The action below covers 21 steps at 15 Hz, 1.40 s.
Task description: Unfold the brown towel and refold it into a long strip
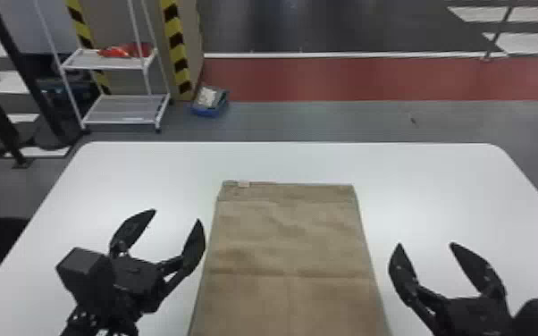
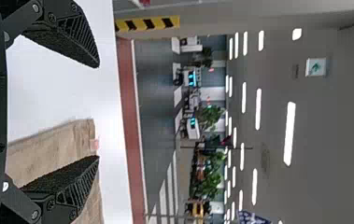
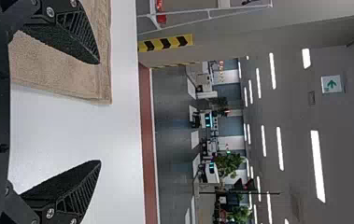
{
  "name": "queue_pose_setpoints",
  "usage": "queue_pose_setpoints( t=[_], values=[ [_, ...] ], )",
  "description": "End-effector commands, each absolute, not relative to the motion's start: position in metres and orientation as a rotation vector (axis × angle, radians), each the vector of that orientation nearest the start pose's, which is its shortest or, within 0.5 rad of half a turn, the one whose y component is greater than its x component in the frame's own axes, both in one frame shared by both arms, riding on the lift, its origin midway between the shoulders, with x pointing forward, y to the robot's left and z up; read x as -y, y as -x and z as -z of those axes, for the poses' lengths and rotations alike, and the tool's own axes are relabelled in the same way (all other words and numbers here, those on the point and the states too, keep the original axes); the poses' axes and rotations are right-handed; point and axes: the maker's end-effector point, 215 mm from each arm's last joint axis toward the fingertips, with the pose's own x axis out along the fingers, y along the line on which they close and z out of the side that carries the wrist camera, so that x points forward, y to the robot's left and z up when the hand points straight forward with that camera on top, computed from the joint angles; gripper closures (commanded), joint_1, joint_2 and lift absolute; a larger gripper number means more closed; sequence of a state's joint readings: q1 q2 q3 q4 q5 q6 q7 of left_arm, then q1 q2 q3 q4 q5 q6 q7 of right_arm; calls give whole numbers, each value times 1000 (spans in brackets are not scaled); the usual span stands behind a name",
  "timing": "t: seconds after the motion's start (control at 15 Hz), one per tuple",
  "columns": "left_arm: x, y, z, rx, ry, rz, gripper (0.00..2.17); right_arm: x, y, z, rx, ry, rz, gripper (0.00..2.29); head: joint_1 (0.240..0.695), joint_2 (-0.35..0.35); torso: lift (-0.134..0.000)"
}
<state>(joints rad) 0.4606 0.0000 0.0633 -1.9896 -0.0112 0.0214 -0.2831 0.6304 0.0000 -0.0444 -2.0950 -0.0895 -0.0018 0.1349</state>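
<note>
Nearest the camera, the left gripper (image 1: pixel 177 215) has its two black fingers spread wide with nothing between them, one finger close beside the towel's left edge in the head view. The right gripper (image 1: pixel 426 244) is also spread and empty, off the towel's right side.

Between them the brown towel (image 1: pixel 286 237) lies flat on the white table (image 1: pixel 438 178), long side running away from the robot, its near end cut off by the bottom of the head view. A crease crosses it, and a fainter one runs lengthwise toward the near end. A small pale tag (image 1: pixel 243 183) sits on the far edge, near the left corner.

Past the table, a red strip (image 1: pixel 348 78) crosses the grey floor. To the left stand a white rack (image 1: pixel 123 109) with something red (image 1: pixel 127 50) on its upper shelf and, near the rack, a blue box (image 1: pixel 208 111) on the floor.
</note>
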Motion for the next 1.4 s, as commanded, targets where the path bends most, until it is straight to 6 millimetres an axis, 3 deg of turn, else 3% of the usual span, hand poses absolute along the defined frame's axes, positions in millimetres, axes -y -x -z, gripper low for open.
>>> queue_pose_setpoints(
  t=[0.0, 0.27, 0.53, 1.0, 1.33],
  values=[
    [-175, -479, 369, -159, -26, 298, 208, 223, -404, 365, -105, -73, -93, 130, 695, -21, -118],
    [-138, -530, 370, -248, -86, 369, 208, 221, -407, 367, -112, -76, -94, 130, 695, -68, -118],
    [-126, -559, 398, -351, -137, 395, 208, 222, -412, 374, -126, -79, -95, 130, 695, -102, -118],
    [-132, -598, 438, -449, -144, 392, 211, 223, -419, 386, -144, -84, -102, 130, 695, -103, -118],
    [-144, -601, 464, -504, -150, 371, 353, 224, -423, 388, -147, -81, -104, 130, 695, -93, -118]
  ],
)
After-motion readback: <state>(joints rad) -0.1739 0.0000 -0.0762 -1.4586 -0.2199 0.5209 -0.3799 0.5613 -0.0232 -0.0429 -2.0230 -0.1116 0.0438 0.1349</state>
